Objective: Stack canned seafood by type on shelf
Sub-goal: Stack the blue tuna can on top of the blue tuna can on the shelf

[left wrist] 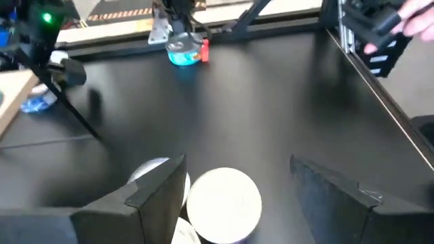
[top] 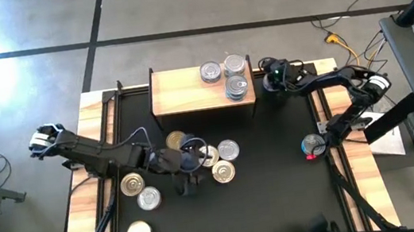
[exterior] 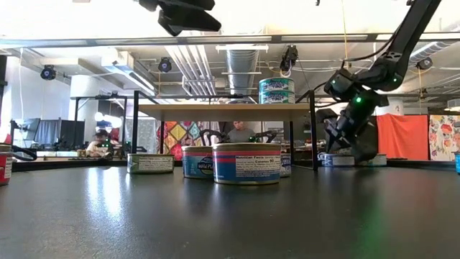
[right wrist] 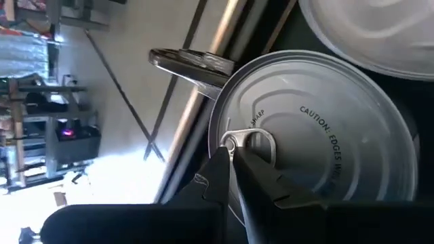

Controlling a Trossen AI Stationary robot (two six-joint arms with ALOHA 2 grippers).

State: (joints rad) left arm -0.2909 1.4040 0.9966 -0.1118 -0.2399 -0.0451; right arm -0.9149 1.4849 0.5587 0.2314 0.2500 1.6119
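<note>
Left gripper [top: 189, 164] hangs spread over a gold tin [left wrist: 224, 205] in the mid-table cluster; it should centre, drop straight, then pinch. Right gripper [top: 273, 75] sits clenched just right of the shelf [top: 180, 95], where three tins [top: 231, 77] stand.

The high view looks straight down on the whole black table [top: 282, 202] and shelf [top: 188, 94]. The low view sits at tabletop height, facing level across the table [exterior: 230, 223] toward the shelf [exterior: 215, 110], cans close before it. The left wrist camera looks across the table; the right wrist camera hangs very close over a can lid [right wrist: 319, 129]
</note>
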